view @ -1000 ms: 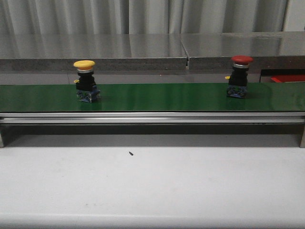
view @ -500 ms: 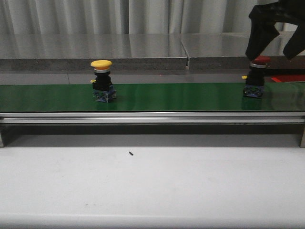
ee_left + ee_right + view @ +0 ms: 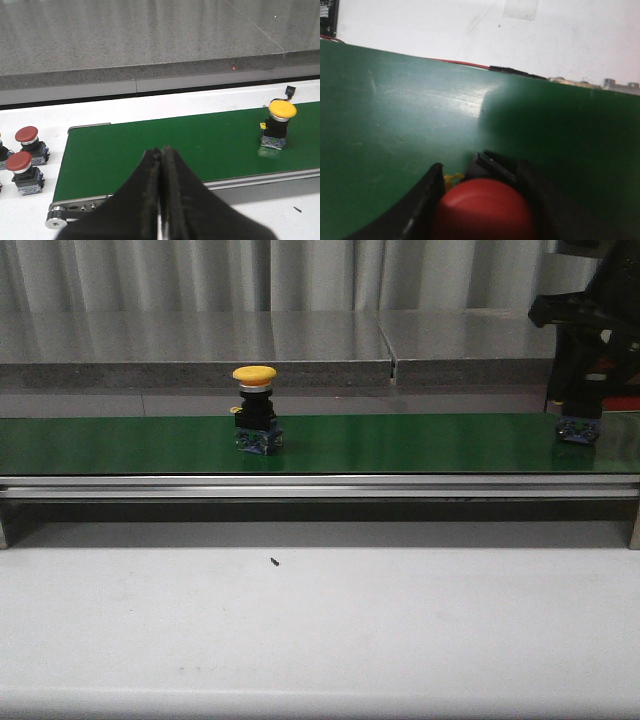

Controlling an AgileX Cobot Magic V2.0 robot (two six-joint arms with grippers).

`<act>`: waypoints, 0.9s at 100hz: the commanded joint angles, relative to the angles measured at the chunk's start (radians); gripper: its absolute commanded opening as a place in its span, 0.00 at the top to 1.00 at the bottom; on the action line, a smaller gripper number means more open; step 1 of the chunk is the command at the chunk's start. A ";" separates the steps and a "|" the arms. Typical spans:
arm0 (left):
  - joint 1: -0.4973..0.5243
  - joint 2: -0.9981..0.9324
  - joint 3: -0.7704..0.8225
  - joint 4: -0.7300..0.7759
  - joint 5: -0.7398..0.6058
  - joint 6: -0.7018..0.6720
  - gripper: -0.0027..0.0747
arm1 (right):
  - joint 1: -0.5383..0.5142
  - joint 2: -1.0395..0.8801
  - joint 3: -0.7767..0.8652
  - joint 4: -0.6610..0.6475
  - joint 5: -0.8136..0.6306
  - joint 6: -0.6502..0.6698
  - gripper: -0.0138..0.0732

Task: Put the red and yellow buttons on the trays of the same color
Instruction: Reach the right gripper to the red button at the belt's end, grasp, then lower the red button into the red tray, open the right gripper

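Observation:
The yellow button (image 3: 255,410) stands upright on the green belt (image 3: 400,445), left of centre; the left wrist view shows the yellow button (image 3: 279,123) too. At the belt's far right, my right gripper (image 3: 578,405) is down over the red button, of which only the blue base (image 3: 578,431) shows. In the right wrist view the red button (image 3: 485,210) fills the gap between the fingers (image 3: 427,200), which press its cap on both sides. My left gripper (image 3: 161,150) is shut and empty above the belt's near edge. Part of a red tray is visible.
Two more red buttons (image 3: 27,139) (image 3: 21,167) stand on the white surface off the belt's end (image 3: 75,135). A grey metal ledge (image 3: 300,345) runs behind the belt. A white table (image 3: 320,630) with a small black speck (image 3: 273,562) lies in front.
Both buttons have travelled right along the belt. The right gripper came down from above the red button and closed round its cap.

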State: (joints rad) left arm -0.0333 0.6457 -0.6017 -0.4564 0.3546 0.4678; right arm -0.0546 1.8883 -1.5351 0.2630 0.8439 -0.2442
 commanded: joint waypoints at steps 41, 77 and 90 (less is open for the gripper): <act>-0.008 0.001 -0.026 -0.021 -0.067 0.003 0.99 | -0.348 -0.071 -0.241 0.006 0.113 0.018 0.67; -0.008 0.001 -0.026 -0.021 -0.067 0.003 0.99 | -0.485 0.089 -0.313 -0.010 0.008 0.017 0.67; -0.008 0.001 -0.026 -0.021 -0.067 0.003 0.99 | -0.487 0.186 -0.421 -0.011 0.033 0.017 0.67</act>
State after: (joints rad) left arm -0.0333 0.6457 -0.6017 -0.4564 0.3546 0.4678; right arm -0.5359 2.0813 -1.8642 0.2439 0.9039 -0.2253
